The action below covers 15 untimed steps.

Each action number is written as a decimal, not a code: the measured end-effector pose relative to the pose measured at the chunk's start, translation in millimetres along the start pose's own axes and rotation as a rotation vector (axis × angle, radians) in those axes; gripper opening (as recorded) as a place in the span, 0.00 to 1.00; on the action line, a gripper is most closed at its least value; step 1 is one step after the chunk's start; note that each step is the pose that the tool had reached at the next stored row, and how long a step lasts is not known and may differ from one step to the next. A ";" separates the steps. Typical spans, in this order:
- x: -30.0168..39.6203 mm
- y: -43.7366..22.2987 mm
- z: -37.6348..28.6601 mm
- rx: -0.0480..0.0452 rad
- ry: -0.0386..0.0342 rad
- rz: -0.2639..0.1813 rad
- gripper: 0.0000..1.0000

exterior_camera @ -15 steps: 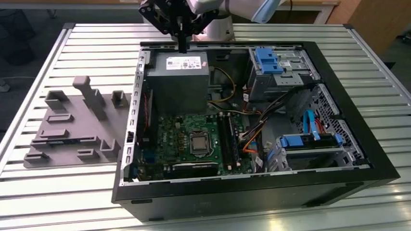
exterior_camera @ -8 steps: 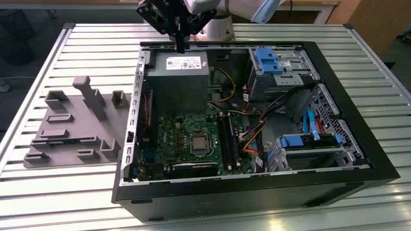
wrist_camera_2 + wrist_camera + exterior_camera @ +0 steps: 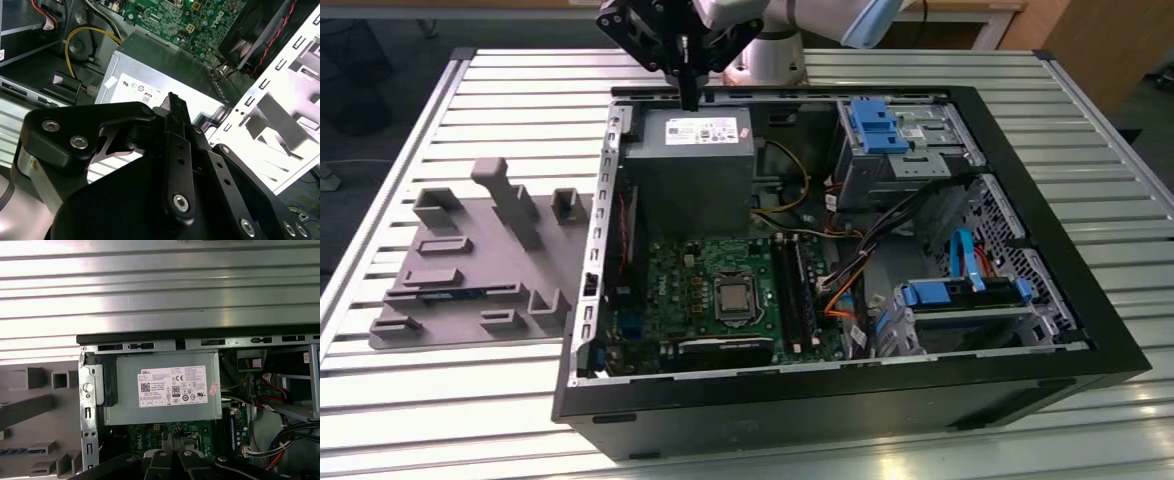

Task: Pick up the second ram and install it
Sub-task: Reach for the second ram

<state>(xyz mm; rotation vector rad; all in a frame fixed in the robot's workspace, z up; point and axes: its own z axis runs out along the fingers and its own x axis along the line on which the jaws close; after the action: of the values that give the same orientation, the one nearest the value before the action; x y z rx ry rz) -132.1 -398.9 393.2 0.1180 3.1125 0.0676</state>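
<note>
Pincer is clenched on nothing, tips pressed together, hanging right over the grey power supply inside the open PC case. The second ram is well apart from it. It's standing on its long edge in a slot of the grey holder on the slatted table, on the exterior view's left of the case.
</note>
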 end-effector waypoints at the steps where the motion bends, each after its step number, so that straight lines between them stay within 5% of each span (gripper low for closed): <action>1: 0.5 0.0 0.0 0.0000 -0.0001 0.000 0.11; 15: 3.8 -0.3 -0.1 0.0000 0.0000 0.000 0.11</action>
<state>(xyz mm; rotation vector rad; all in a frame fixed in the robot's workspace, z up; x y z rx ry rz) -136.0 -398.9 393.2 0.1180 3.1125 0.0676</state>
